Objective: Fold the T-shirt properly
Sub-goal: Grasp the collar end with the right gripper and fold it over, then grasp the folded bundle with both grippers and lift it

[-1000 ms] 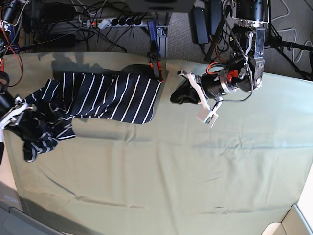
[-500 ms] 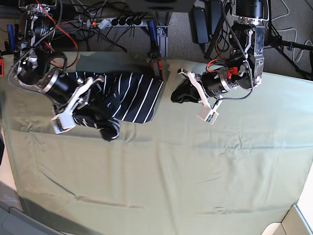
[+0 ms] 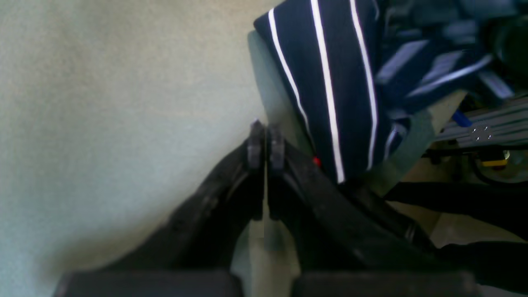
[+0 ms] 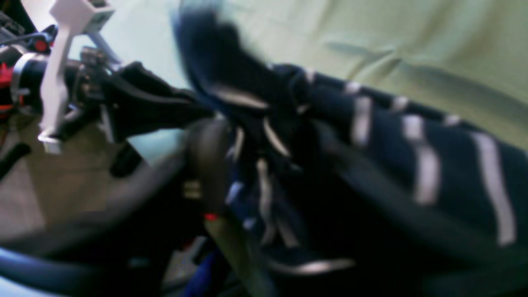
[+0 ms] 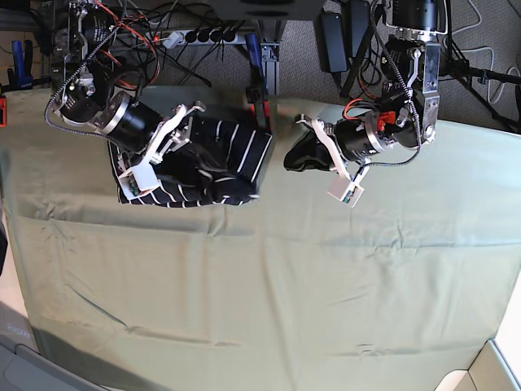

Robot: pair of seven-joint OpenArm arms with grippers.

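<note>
Low over T-shirt [image 5: 203, 167], right tool [image 5: 213, 160].

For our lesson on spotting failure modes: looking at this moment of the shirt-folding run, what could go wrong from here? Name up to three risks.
1. The T-shirt lies bunched with its lower edge uneven, so the fold may set crooked.
2. The right end effector sits right over the fabric; the blurred wrist view shows cloth against its fingers, so pulling away might snag and undo the fold.
3. The pale green cloth is already wrinkled, and dragging the shirt could ruck it further.
</note>
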